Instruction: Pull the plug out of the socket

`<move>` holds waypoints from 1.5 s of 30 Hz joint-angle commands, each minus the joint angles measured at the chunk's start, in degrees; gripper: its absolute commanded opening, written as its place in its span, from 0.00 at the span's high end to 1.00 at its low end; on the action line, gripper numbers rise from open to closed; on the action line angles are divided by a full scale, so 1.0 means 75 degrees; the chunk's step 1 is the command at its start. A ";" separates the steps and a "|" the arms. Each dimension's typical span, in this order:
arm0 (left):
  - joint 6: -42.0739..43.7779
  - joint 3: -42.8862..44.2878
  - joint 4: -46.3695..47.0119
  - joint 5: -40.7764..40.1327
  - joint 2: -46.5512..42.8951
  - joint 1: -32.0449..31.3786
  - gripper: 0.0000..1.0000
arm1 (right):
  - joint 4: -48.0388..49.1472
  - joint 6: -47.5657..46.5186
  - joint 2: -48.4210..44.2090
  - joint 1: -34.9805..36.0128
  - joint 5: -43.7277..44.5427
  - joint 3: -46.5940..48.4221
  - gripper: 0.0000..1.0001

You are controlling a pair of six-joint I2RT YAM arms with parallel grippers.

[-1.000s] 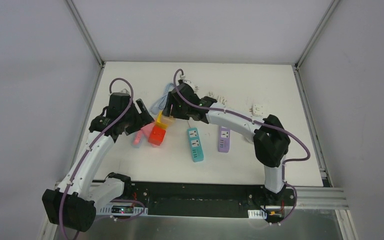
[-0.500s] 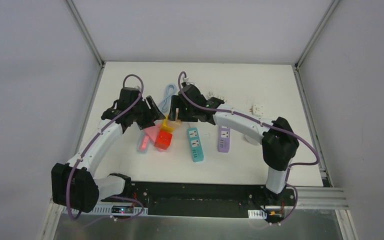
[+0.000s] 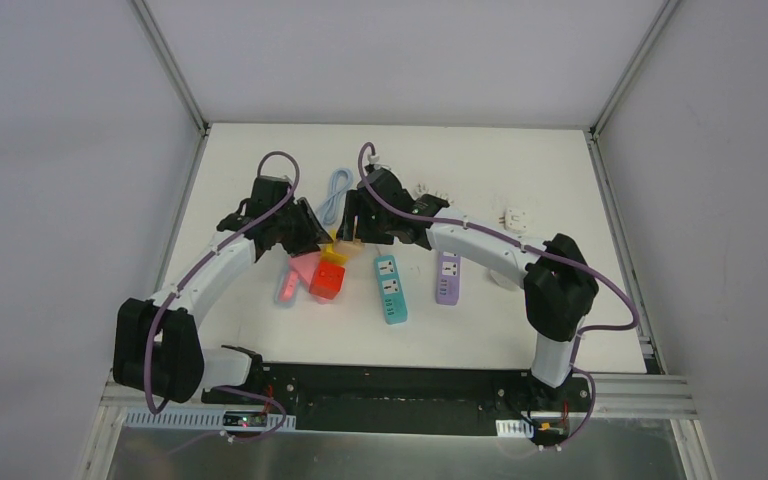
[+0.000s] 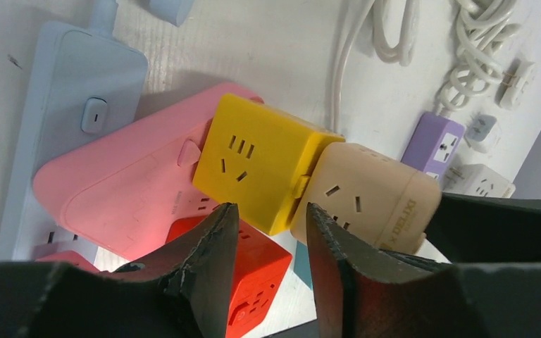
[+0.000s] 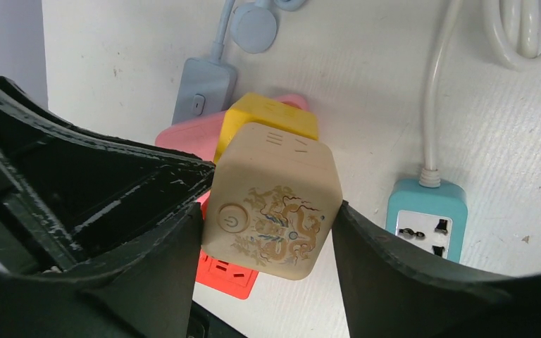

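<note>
**Plug [image 5: 275, 183] clamped in right gripper [image 5: 269, 210]; left gripper [image 4: 271, 211] open at the socket [image 4: 260, 172]**

Top view: both arms reach in to the middle of the table [image 3: 560, 330], and their grippers nearly meet. The left gripper [image 3: 312, 238] sits just left of the yellow socket [image 3: 333, 256]. The right gripper [image 3: 353, 232] sits just right of it and hides most of the plug. The socket lies over the far end of a pink strip [image 3: 296, 275] and the far edge of a red cube [image 3: 326, 283]. A teal strip [image 3: 391, 288] and a purple strip [image 3: 447, 278] lie to the right, apart from the socket.

Left wrist view: the two fingers [image 4: 208, 260] stand apart with a narrow gap between them and grip nothing. The near lower corner of the socket shows in that gap, just past the tips. The socket is wider than the gap. The beige plug [image 4: 366, 197] joins the socket's right face and the two touch. The pink strip [image 4: 120, 186] lies behind and to the left. The red cube [image 4: 253, 271] sits below, between the fingers.

Right wrist view: the fingers [image 5: 176, 260] press on the plug's left and right sides, and its button face points at the camera. The socket [image 5: 268, 116] sits flush against the plug's far end. The teal strip [image 5: 423, 218] lies to the right, clear of the fingers.
</note>
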 commanded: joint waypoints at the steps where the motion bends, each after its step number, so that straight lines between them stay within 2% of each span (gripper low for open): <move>1: 0.0066 -0.0298 0.0242 -0.0089 0.0139 -0.0176 0.63 | -0.0093 0.0134 -0.0191 0.0050 -0.0325 0.0087 0.58; 3: -0.0018 -0.0395 0.0109 -0.0369 0.0161 -0.0253 0.70 | -0.0130 0.0099 -0.0186 0.0065 -0.0325 0.0142 0.68; 6: -0.0022 -0.0505 -0.0050 -0.0691 0.0185 -0.0515 0.75 | -0.0293 -0.0112 -0.0100 0.0135 -0.0519 0.0314 0.91; 7: -0.0024 -0.0529 -0.0116 -0.0796 0.0204 -0.0589 0.76 | -0.0377 -0.0134 -0.0043 0.0167 -0.0462 0.0397 0.93; 8: -0.0020 -0.0549 -0.0194 -0.0925 0.0217 -0.0648 0.77 | -0.0451 -0.0157 0.0049 0.0196 -0.0331 0.0496 0.90; 9: -0.0024 -0.0581 -0.0261 -0.1042 0.0239 -0.0690 0.78 | -0.0526 -0.0147 0.0125 0.0222 -0.0131 0.0543 0.82; 11: -0.0047 -0.0681 -0.0332 -0.1167 0.0218 -0.0703 0.80 | -0.0597 -0.0045 0.0244 0.0257 0.0065 0.0566 0.57; 13: -0.0047 -0.0779 -0.0380 -0.1322 0.0152 -0.0703 0.80 | -0.0622 0.0147 0.0286 0.0266 0.0329 0.0488 0.42; 18: -0.0045 -0.0972 -0.0372 -0.1458 0.0003 -0.0703 0.81 | -0.0328 0.0448 0.0304 0.0236 0.0422 0.0297 0.41; 22: -0.0048 -0.1025 -0.0383 -0.1545 -0.0004 -0.0703 0.81 | -0.0500 0.0478 0.0483 0.0232 0.0337 0.0524 0.27; 26: -0.0048 -0.1069 -0.0402 -0.1661 -0.0039 -0.0703 0.81 | -0.0592 0.0651 0.0504 0.0238 0.0459 0.0506 0.26; 28: -0.0067 -0.1060 -0.0489 -0.1762 -0.0051 -0.0703 0.81 | -0.0488 0.0726 0.0429 0.0250 0.0471 0.0507 0.33; 32: -0.0063 -0.0986 -0.0684 -0.1941 -0.0053 -0.0703 0.82 | -0.0271 0.0773 0.0309 0.0266 0.0672 0.0501 0.62; 34: -0.0034 -0.0969 -0.0754 -0.1962 -0.0035 -0.0703 0.82 | -0.0326 0.0719 0.0285 0.0264 0.0832 0.0566 0.80; 35: -0.0017 -0.0957 -0.0803 -0.1960 -0.0033 -0.0703 0.82 | -0.0337 0.0685 0.0245 0.0261 0.0866 0.0584 0.84; 37: 0.0007 -0.0947 -0.0868 -0.2196 -0.0010 -0.0703 0.83 | -0.0297 0.0634 0.0153 0.0256 0.0814 0.0587 1.00; 41: 0.0010 -0.0946 -0.0944 -0.2275 0.0051 -0.0694 0.83 | -0.0101 0.0602 -0.0136 0.0209 0.0479 0.0545 1.00; 43: 0.0010 -0.0944 -0.0947 -0.2287 0.0095 -0.0692 0.84 | 0.0433 0.0833 -0.0253 0.0111 -0.0184 0.0336 1.00; 45: 0.0010 -0.0941 -0.0936 -0.2282 0.0160 -0.0697 0.84 | 0.0650 0.0877 -0.0115 0.0218 -0.0333 0.0432 1.00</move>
